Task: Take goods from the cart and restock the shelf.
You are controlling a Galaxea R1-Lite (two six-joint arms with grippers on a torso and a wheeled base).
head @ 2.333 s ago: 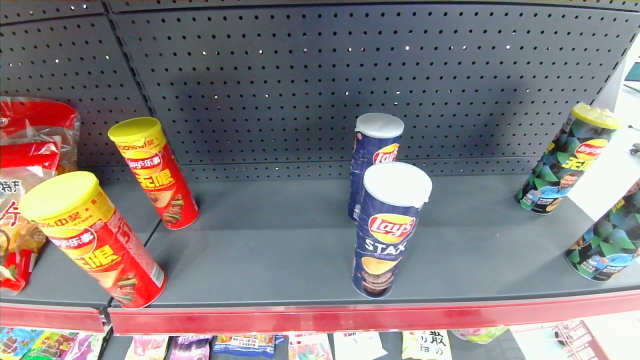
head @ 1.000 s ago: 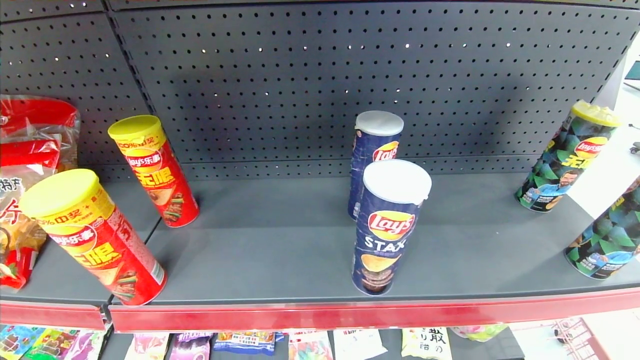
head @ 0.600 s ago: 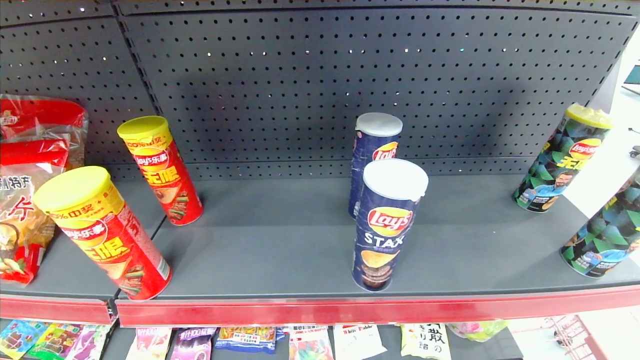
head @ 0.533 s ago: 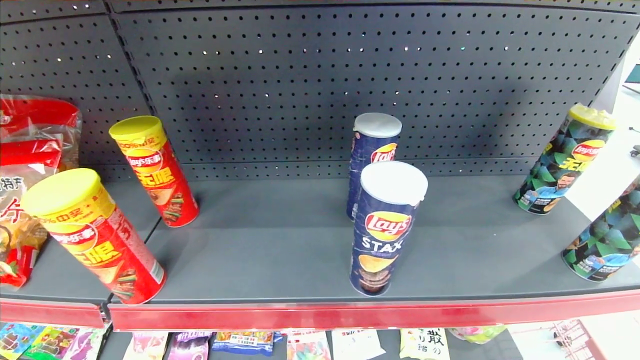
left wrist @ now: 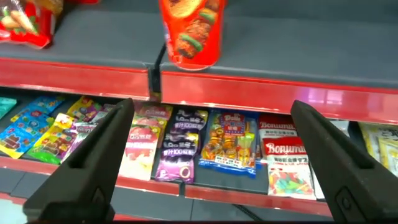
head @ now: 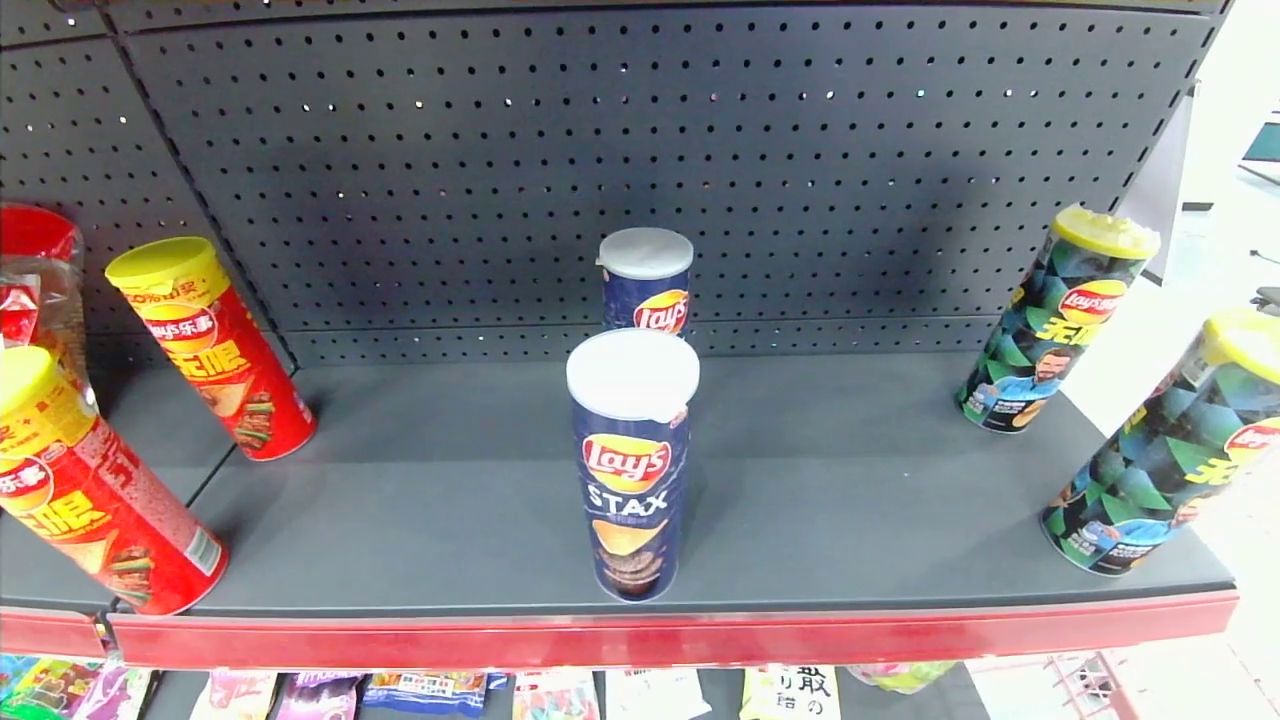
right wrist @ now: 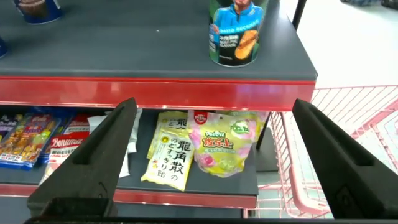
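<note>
The grey shelf carries upright chip cans. Two blue cans stand mid-shelf, one at the front and one behind it. Two red cans with yellow lids lean at the left. Two teal-patterned cans stand at the right. My left gripper is open and empty, level with the red shelf lip below a red can. My right gripper is also open and empty, below a teal can. The pink wire cart lies beside the shelf's right end.
A perforated dark back panel closes the shelf behind. Snack bags crowd the far left. The lower shelf holds rows of flat snack packets. Open shelf floor lies between the can groups.
The whole head picture has shifted left, so the camera has turned to the right. The cans on the shelf stand as before.
</note>
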